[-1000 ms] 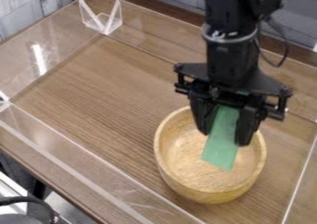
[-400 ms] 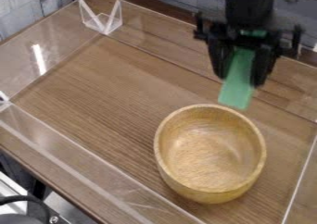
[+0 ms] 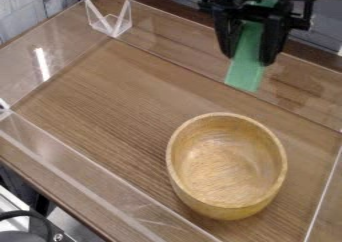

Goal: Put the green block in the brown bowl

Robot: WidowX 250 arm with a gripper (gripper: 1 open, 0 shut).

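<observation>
Surrounding the bowl (image 3: 175, 161) — brown tabletop (image 3: 114, 116)

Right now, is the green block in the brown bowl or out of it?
Out. The green block hangs in the gripper, beyond the brown bowl, and only bare wood shows inside the bowl.

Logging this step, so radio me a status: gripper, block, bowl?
Gripper shut on green block, held beyond the brown bowl. Bowl uncovered, nothing in it. No obstruction seen between them.
</observation>
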